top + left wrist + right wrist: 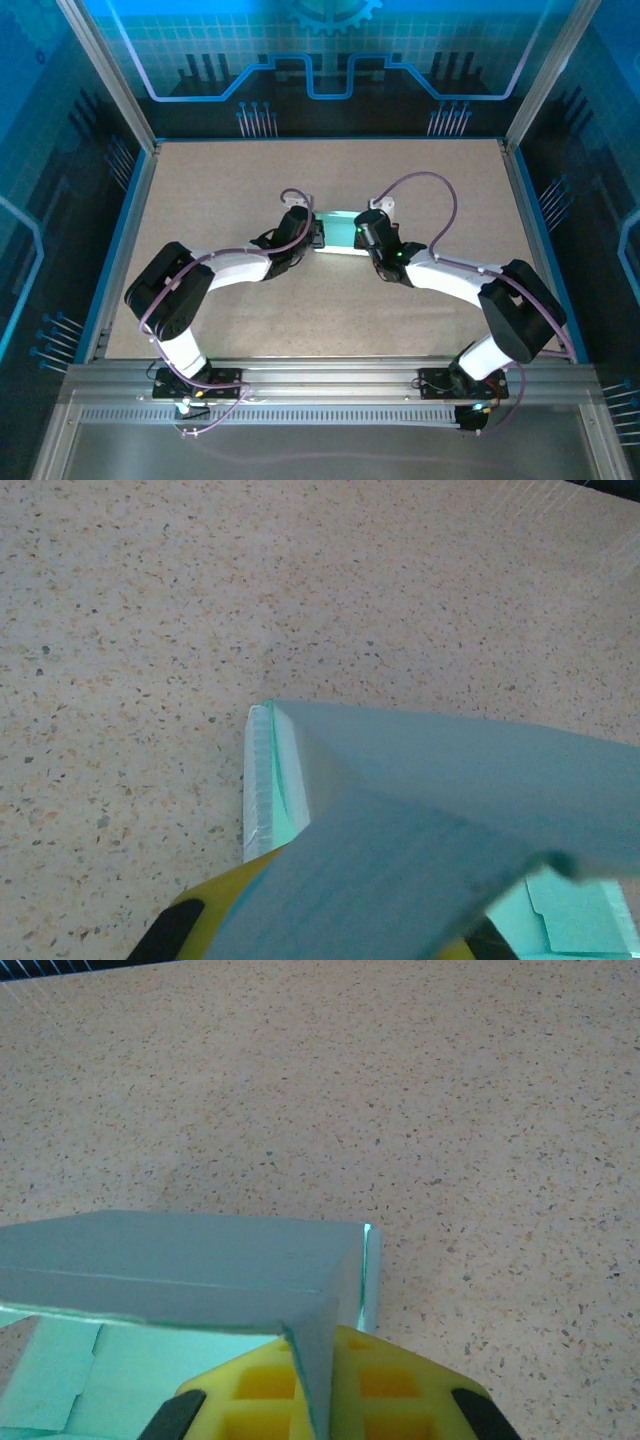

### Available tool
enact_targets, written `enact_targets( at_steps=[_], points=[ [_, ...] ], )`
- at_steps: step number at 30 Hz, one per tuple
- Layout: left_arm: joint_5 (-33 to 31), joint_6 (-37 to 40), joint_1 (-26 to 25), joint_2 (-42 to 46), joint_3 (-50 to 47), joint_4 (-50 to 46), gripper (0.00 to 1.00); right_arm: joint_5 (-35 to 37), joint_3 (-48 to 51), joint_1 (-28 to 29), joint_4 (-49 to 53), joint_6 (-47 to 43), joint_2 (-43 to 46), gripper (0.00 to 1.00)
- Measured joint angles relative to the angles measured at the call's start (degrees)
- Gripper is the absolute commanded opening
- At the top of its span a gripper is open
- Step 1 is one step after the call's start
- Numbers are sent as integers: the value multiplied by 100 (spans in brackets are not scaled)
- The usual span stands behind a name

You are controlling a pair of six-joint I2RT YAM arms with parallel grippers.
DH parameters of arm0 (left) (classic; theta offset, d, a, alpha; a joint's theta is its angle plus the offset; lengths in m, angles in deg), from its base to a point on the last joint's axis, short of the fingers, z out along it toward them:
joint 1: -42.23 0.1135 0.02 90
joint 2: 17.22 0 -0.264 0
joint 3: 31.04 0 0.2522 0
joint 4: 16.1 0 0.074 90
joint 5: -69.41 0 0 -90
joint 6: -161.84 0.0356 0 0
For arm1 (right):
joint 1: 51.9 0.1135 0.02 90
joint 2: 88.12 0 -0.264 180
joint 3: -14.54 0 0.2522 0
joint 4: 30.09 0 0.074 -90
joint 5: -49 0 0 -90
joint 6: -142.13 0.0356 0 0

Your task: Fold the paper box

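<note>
I saw the paper box partly folded, flaps raised, at the middle of the table; the left gripper met its left end, the right gripper its right end; both jaws were nearly shut on the card, so both looked clamped.

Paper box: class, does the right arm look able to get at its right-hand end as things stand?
Probably yes. The right gripper sits at that end of the paper box, a raised flap against its yellow pads, nothing between. It appears to grip the card.
</note>
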Motion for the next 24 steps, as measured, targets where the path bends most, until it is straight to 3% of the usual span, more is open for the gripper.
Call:
enact_targets(
  at_steps=[11,14,17,19,24],
  points=[
    [0,11,-31,0,-146,72,0,-2,203,72,-149,-42,-2,6],
    [0,39,-31,0,-173,81,0,-7,240,74,-195,-76,-2,11],
    [-2,55,-31,0,-186,68,0,-48,264,85,-214,-170,9,28],
    [-7,63,-31,0,-186,57,0,-94,297,103,-232,-247,68,33],
    [-122,192,-76,9,-186,-22,0,-315,459,127,-286,-490,431,66]
  ],
)
